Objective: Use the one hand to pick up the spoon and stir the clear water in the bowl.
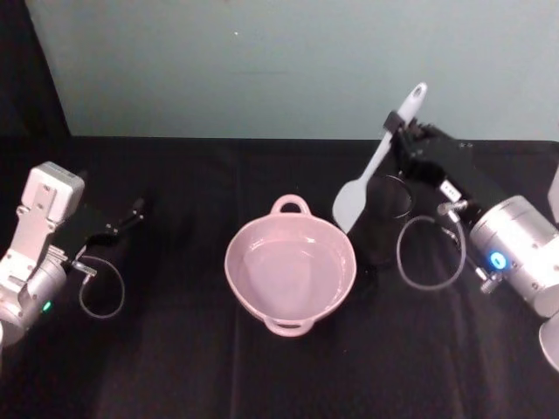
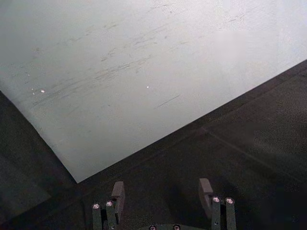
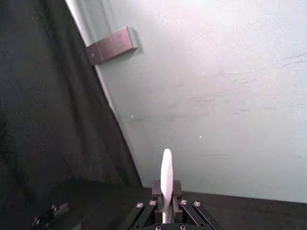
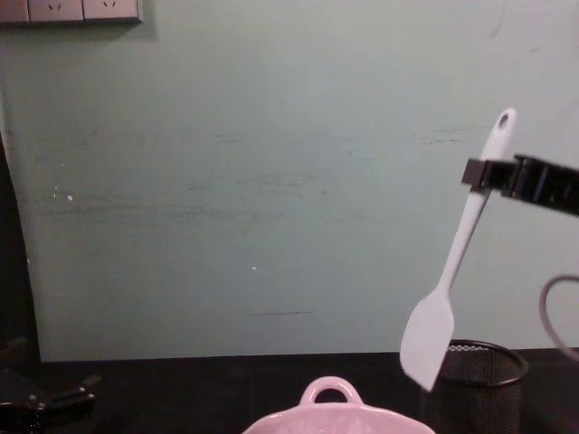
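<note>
Right gripper (image 1: 400, 129) is clamped on the spatula-style spoon (image 1: 377, 161) near its hole end, up above the mesh cup (image 4: 475, 380). I'd swing the blade right, over the mesh cup, lower gently, then let go. Left gripper (image 1: 131, 214) sits parked and spread open by the left edge.

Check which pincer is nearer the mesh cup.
Right. The right pincer, shut on the spoon, hangs raised roughly above the mesh cup. The left pincer, open, sits low beyond the bowl, on its left.
</note>
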Motion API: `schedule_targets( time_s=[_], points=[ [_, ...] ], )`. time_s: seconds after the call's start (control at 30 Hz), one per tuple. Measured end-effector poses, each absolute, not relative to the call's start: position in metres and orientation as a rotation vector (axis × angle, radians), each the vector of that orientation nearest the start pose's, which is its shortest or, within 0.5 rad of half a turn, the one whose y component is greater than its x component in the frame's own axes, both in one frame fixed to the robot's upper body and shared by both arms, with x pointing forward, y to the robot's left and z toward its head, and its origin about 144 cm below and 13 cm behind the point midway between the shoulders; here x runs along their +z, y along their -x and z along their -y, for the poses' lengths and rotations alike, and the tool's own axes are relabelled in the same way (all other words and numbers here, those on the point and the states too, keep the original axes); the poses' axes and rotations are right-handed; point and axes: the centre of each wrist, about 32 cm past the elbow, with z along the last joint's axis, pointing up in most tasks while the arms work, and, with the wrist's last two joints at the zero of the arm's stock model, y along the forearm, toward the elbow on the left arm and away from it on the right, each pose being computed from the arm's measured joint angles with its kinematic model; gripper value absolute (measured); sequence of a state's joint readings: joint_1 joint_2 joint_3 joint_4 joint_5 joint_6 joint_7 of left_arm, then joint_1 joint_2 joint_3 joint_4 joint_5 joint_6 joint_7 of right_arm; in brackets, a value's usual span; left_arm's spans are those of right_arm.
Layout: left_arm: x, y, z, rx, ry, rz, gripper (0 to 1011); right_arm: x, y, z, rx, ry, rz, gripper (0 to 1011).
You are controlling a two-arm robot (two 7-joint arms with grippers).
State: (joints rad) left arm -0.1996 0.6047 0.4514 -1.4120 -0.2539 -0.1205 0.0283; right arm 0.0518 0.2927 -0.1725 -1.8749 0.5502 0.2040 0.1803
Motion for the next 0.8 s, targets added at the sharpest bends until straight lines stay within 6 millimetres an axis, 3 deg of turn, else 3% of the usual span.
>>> schedule_targets(
  time_s=[0.27, 0.8],
  points=[
    [1.140, -0.489, -0.310, 1.248, -0.304, 0.285, 1011, 1.254, -0.463, 0.242, -1.173, -0.297, -0.187, 117],
    [1.140, -0.489, -0.310, 1.248, -0.304, 0.285, 1011, 1.244, -0.491, 0.254, -1.290, -0.384, -0.380, 117]
  ],
)
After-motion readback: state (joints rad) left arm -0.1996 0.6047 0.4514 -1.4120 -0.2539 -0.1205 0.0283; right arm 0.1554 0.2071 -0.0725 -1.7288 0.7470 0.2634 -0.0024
